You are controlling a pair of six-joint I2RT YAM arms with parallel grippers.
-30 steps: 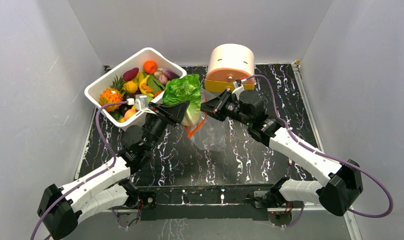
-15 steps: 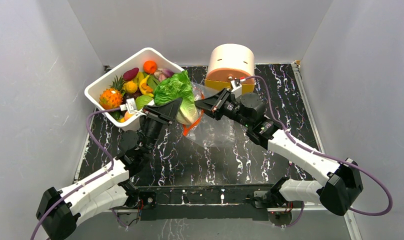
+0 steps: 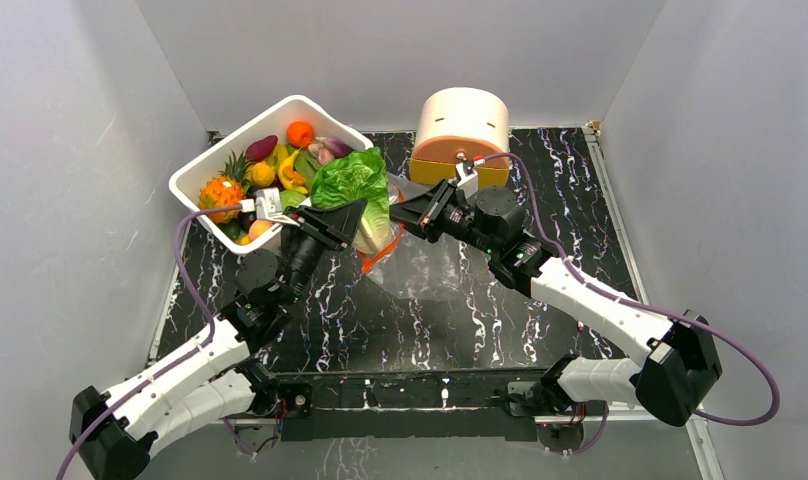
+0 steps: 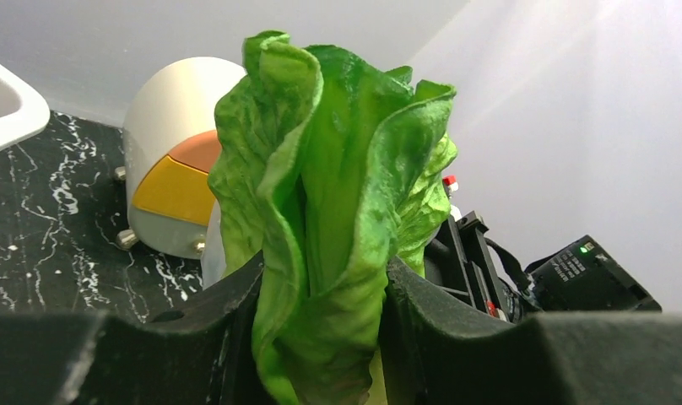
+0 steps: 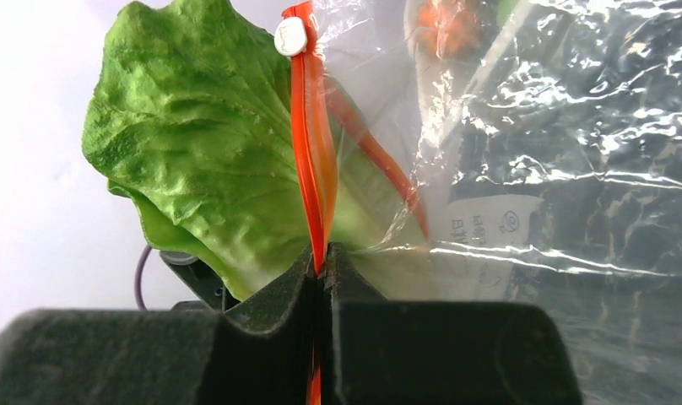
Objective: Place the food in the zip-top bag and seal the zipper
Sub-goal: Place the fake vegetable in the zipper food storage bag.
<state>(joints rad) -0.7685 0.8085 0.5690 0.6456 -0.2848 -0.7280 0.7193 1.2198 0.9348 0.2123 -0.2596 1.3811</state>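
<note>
Insertion step in hand. My left pincer (image 4: pixel 321 291) grips the leafy green plastic lettuce (image 4: pixel 338 152) by its side; my right pincer (image 5: pixel 321 266) is clamped on the orange-red zipper strip (image 5: pixel 311 152) of the crinkly clear bag (image 5: pixel 574 169). Lettuce stands at the mouth, bag's ten o'clock, not yet inside. Next move calls for feeding it toward four o'clock.

Top external view: bright, even, diffuse light from overhead; pale walls (image 3: pixel 70 200) uniformly lit; shadows under the arms on the black marbled table (image 3: pixel 460 320) soft and faint; focus sharp throughout. Left wrist view: white haze washes out the upper right; lettuce (image 4: pixel 338 186) crisp and well lit; left gripper fingers (image 4: pixel 464 337) dark and soft near the lens. Right wrist view: background at left overexposed to white; clear bag (image 5: pixel 574 126) streaked with glare; zipper (image 5: pixel 312 169) sharp; right gripper fingers (image 5: pixel 194 354) blurred
</note>
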